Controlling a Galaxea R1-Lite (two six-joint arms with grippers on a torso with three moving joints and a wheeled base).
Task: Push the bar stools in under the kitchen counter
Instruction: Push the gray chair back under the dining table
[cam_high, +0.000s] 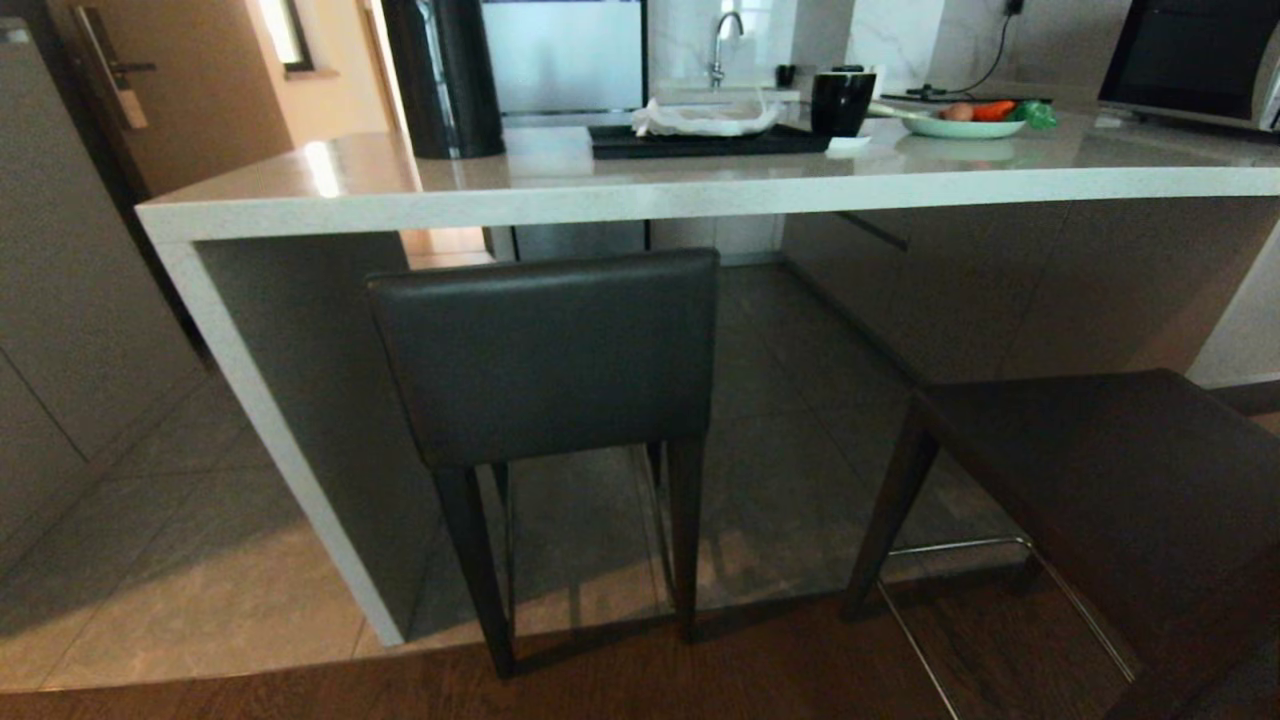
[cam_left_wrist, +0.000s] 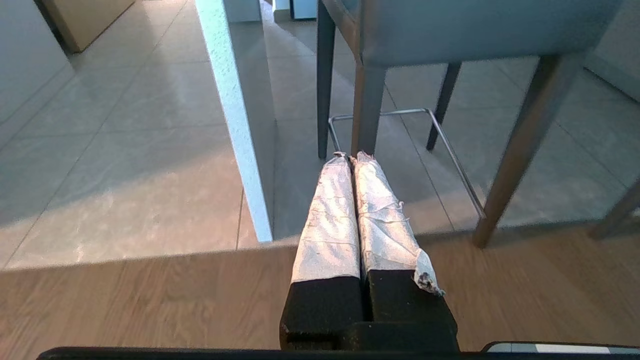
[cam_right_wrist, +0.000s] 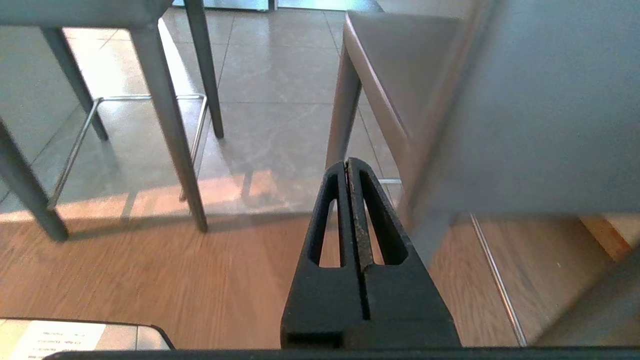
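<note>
While both arms hang low, left gripper (cam_left_wrist: 351, 156) and right gripper (cam_right_wrist: 347, 162) are pressed together, empty. Left bar stool (cam_high: 545, 355) tucked under kitchen counter (cam_high: 700, 190); right bar stool (cam_high: 1110, 470) out at 4 o'clock.

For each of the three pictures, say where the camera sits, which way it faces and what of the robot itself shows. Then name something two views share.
Head view: high on the robot, looking forward and down at the kitchen counter and two bar stools; no arm shows.
Left wrist view: low behind the shut left gripper, facing the counter's side panel and the left stool.
Right wrist view: low behind the shut right gripper, facing the right stool.
Shared: the left stool, whose chrome footrest shows in both wrist views.
</note>
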